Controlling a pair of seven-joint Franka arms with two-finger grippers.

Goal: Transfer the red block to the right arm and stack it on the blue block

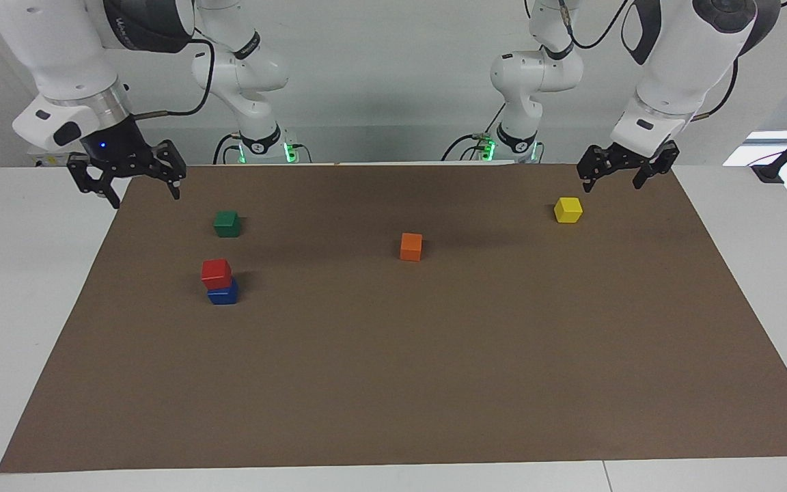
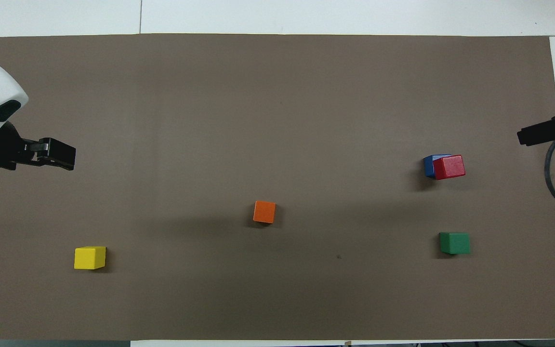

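The red block sits on top of the blue block, slightly offset, on the brown mat toward the right arm's end. The overhead view shows the same stack, with the red block covering most of the blue block. My right gripper, with the blue light, hangs open and empty in the air over the mat's edge at the right arm's end, apart from the stack; it also shows in the overhead view. My left gripper hangs open and empty above the yellow block's area; it also shows in the overhead view.
A dark green cube lies nearer to the robots than the stack. An orange cube lies mid-mat. A yellow cube lies toward the left arm's end. The brown mat covers the white table.
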